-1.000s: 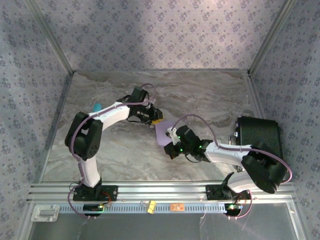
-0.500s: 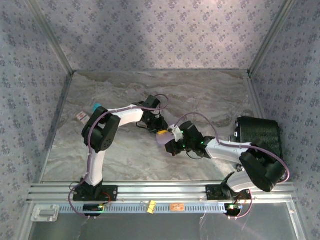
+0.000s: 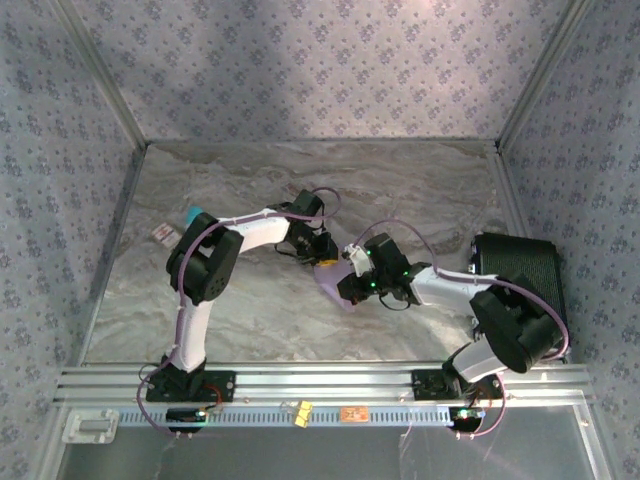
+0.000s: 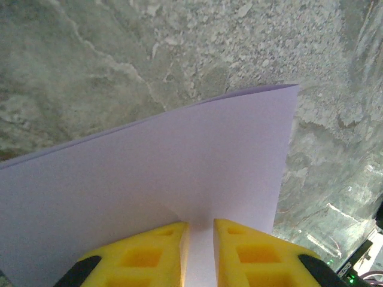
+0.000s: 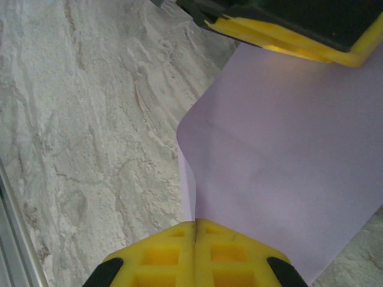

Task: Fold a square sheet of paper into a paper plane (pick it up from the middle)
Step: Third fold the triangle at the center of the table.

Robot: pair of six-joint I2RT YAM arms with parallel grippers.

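The square sheet of paper [image 3: 338,292] is lavender and hangs bowed just above the middle of the marble table. My right gripper [image 3: 347,284] is shut on its near edge; in the right wrist view the paper [image 5: 281,155] runs straight into the closed seam of that gripper [image 5: 195,224]. My left gripper [image 3: 322,262] meets the sheet from the far side. In the left wrist view its yellow jaws [image 4: 201,230] stand a narrow gap apart over the paper [image 4: 179,173], which shows through the gap. The left gripper's fingers [image 5: 281,39] cross the top of the right wrist view.
A black box [image 3: 515,270] stands at the right wall. A teal object [image 3: 193,214] and a small card [image 3: 161,233] lie at the left. An aluminium rail [image 3: 320,385] runs along the near edge, and patterned walls close in the other three sides.
The left arm has swung right and down to the sheet, and its jaws have narrowed. The right gripper has shifted slightly up and right with the paper.
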